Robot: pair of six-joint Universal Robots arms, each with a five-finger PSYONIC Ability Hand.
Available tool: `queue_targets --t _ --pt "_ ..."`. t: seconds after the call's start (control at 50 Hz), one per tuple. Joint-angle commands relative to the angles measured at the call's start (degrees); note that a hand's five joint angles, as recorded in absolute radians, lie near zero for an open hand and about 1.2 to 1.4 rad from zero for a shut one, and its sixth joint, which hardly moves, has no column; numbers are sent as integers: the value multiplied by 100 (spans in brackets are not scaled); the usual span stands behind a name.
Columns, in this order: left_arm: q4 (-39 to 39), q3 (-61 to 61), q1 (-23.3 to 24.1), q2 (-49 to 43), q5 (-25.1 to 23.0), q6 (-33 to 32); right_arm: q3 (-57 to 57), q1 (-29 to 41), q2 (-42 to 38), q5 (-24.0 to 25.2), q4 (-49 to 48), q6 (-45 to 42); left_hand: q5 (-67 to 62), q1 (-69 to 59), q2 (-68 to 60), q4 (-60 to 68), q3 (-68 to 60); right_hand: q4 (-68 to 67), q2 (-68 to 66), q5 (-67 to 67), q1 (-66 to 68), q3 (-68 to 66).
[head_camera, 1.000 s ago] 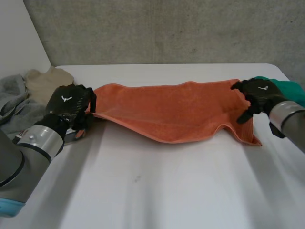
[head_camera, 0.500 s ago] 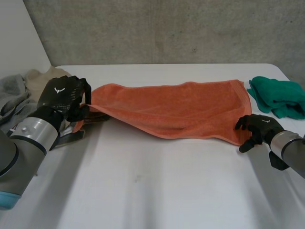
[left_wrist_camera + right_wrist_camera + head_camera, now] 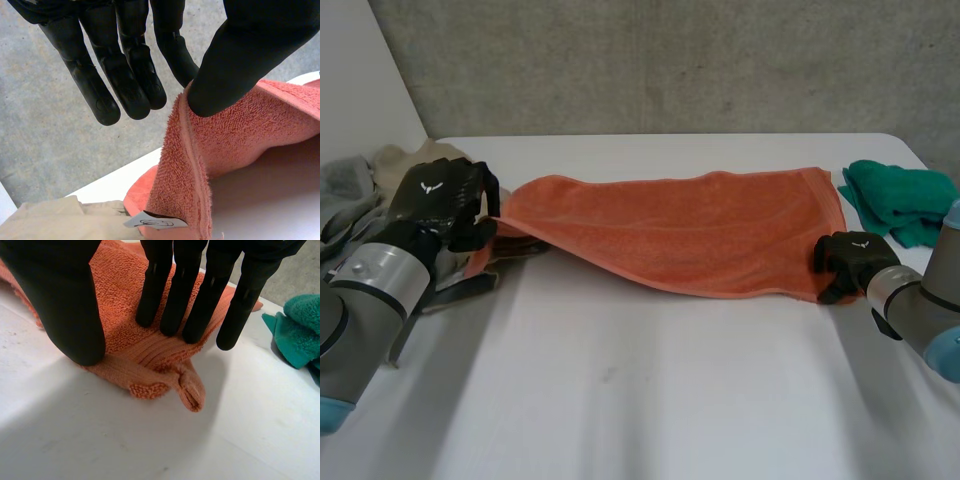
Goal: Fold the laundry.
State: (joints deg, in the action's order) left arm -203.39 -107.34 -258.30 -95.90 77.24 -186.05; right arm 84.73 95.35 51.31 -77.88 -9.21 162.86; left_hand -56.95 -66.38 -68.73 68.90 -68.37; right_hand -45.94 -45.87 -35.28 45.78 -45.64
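An orange towel (image 3: 690, 230) lies stretched across the white table between both hands. My left hand (image 3: 438, 200) holds its left end raised off the table. In the left wrist view the thumb (image 3: 250, 50) pinches the towel's hem (image 3: 190, 165) against a finger, and the other fingers are straight. My right hand (image 3: 847, 258) rests on the towel's near right corner. In the right wrist view its thumb (image 3: 60, 295) and straight fingers (image 3: 172, 295) press down and gather a ridge of the towel (image 3: 150, 370) between them.
A folded green cloth (image 3: 905, 200) lies at the table's right edge, beside the right hand (image 3: 300, 330). A pile of grey and beige laundry (image 3: 370, 190) sits at the far left, behind the left hand. A white label (image 3: 155, 220) hangs from the towel's hem.
My right hand came from the towel's far right corner down to its near right corner and closed in on it. My left hand drew the left end slightly left and up.
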Motion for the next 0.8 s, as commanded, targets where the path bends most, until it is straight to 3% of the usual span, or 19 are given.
queue_targets --t 0.02,0.06,0.24,0.38,0.5,0.68,0.8 --pt "159 20 -71 10 -16 -36 -88 19 -8 -78 24 -193 -1305 -1362 -1127 1110 -1163 -2121 -2128 -2187 2137 -2152" --pt "255 29 -88 10 -42 -36 -106 10 28 -61 33 -220 -1305 -1362 -1127 1110 -1163 -3402 -3408 -3468 3418 -3432" --pt "870 -6 -132 151 -235 -221 -159 -253 458 141 805 -781 -1305 -1362 -1127 1110 -1163 -3406 -3413 -3472 3422 -3436" --pt "1925 -208 -290 485 -674 -923 -27 -780 1257 545 2642 -2336 -1305 -1362 -1127 1110 -1163 -3406 -3413 -3472 3422 -3436" --pt "2234 -244 -308 485 -921 -1354 140 -992 1557 984 2495 -2400 -1305 -1362 -1127 1110 -1163 -3406 -3413 -3472 3422 -3436" --pt "1856 99 -89 -112 -500 -1364 149 -843 1249 766 2379 -2390 -1305 -1362 -1127 1110 -1163 -3406 -3413 -3472 3422 -3436" --pt "2452 178 -9 -420 -104 -1486 245 -825 1258 361 2923 -2864 -1305 -1362 -1127 1110 -1163 -3406 -3413 -3472 3422 -3436"
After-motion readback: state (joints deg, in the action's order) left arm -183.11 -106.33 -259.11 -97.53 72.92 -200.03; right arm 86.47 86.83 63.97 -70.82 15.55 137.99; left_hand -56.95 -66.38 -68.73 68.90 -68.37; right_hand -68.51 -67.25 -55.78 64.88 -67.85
